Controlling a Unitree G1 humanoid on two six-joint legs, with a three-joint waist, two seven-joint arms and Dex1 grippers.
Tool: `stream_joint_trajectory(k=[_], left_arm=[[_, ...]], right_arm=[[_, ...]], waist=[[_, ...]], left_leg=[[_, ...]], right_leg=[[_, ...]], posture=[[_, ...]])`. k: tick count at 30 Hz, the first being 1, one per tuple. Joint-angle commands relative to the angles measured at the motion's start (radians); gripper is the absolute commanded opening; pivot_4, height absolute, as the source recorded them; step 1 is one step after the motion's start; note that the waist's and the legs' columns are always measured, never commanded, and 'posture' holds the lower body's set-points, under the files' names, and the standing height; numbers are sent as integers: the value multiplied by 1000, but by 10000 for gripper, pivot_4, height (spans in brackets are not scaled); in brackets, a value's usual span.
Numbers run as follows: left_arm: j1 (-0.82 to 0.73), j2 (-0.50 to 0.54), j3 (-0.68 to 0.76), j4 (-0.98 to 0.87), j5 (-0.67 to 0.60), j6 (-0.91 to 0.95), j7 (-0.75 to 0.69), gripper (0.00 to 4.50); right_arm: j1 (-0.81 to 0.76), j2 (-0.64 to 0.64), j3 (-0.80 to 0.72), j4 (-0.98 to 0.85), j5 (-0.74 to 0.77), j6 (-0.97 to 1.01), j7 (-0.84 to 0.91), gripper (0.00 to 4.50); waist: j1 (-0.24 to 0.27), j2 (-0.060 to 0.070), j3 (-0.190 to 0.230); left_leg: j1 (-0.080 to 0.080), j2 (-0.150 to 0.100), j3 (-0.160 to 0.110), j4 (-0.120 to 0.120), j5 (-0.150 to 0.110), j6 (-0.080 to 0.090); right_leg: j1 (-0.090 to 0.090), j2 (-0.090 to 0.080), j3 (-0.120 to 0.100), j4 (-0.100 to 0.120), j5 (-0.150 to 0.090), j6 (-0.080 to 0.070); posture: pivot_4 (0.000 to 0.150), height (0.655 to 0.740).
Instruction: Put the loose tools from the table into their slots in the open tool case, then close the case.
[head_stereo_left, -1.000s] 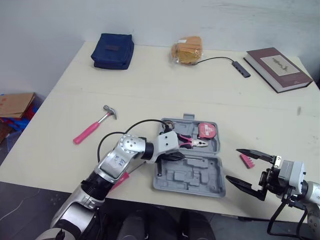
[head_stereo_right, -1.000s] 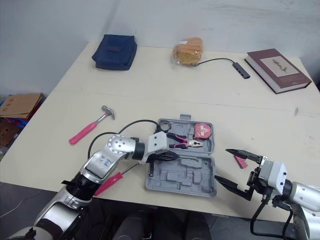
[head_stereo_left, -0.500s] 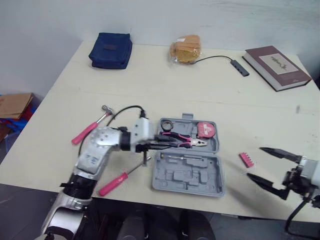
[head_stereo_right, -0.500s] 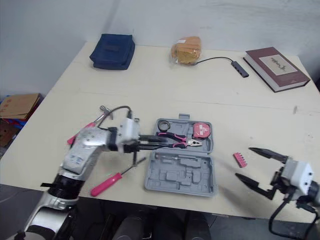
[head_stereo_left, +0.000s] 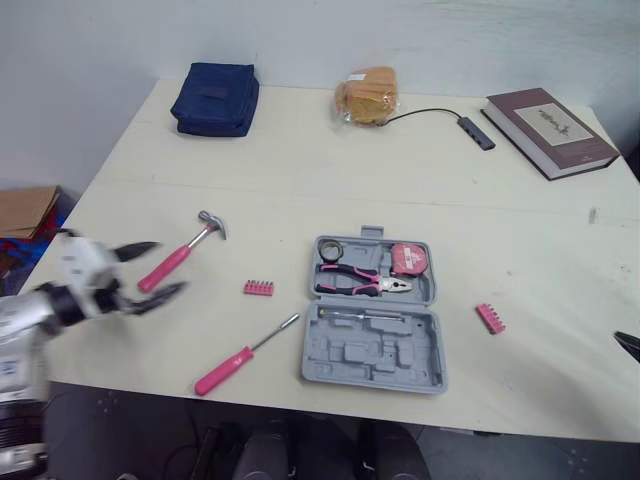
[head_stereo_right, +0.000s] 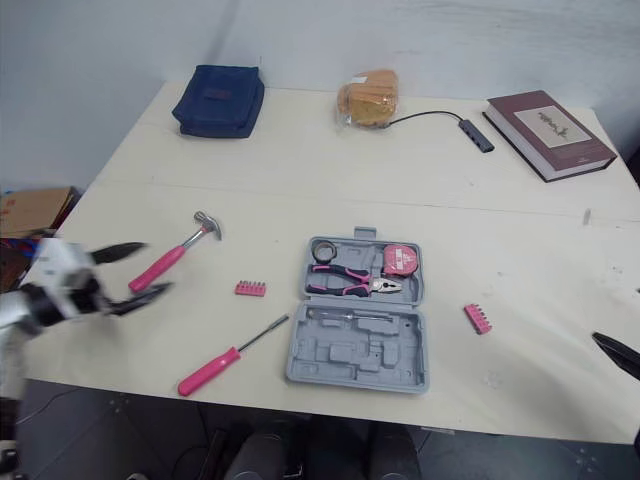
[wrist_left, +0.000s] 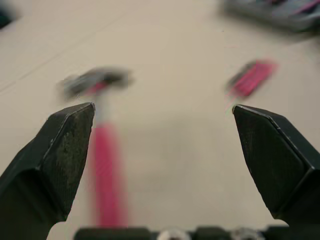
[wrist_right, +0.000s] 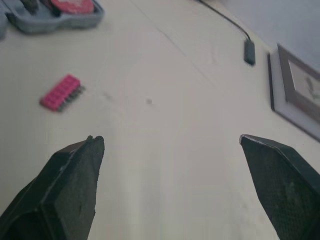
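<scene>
The grey tool case (head_stereo_left: 432, 300) lies open near the table's front edge. Pink-handled pliers (head_stereo_left: 360, 283), a red tape measure (head_stereo_left: 412, 260) and a black ring (head_stereo_left: 330, 246) sit in its far half. The pink-handled hammer (head_stereo_left: 180, 255) lies to the left of the case, with a pink bit strip (head_stereo_left: 258, 288) and a pink-handled screwdriver (head_stereo_left: 240, 358) nearer to it. A second pink bit strip (head_stereo_left: 490, 318) lies right of the case. My left gripper (head_stereo_left: 165, 267) hangs open and empty at the table's left edge, just in front of the hammer (wrist_left: 102, 150). My right gripper (wrist_right: 170, 139) is open and empty, right of that second strip (wrist_right: 61, 93).
Along the far edge lie a navy pouch (head_stereo_left: 214, 98), a bagged bun (head_stereo_left: 368, 97), a cable with a hub (head_stereo_left: 478, 134) and a dark red book (head_stereo_left: 548, 118). A cardboard box (head_stereo_left: 25, 208) sits on the floor beyond the table's left side.
My left gripper moved away from the case, swung back to the table's left edge and opened. A pink bit strip now shows left of the case. My right gripper withdrew rightward.
</scene>
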Motion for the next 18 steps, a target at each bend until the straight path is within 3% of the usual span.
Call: stream_joint_trajectory(k=[1, 8, 18], left_arm=[[52, 66, 120, 184, 17, -104, 29, 44737], [106, 137, 212, 480, 8, -178, 92, 44737], [123, 118, 212, 507, -21, -189, 65, 44737]], right_arm=[[3, -39, -48, 175, -12, -83, 5, 45000], [24, -56, -47, 357, -27, -176, -26, 45000], [16, -56, -47, 426, -28, -224, -81, 45000]], waist=[[-3, 2, 0], [-13, 3, 0], [-20, 3, 0]], left_leg=[[0, -1, 0, 0, -1, 1], [2, -1, 1, 0, -4, -4], [3, -1, 2, -1, -5, -4]], right_leg=[[0, -2, 0, 0, 0, 0], [-1, -6, 0, 2, 0, 0], [-1, -11, 1, 4, 0, -1]], posture=[[1500, 7400], [1500, 7400], [1500, 7400]])
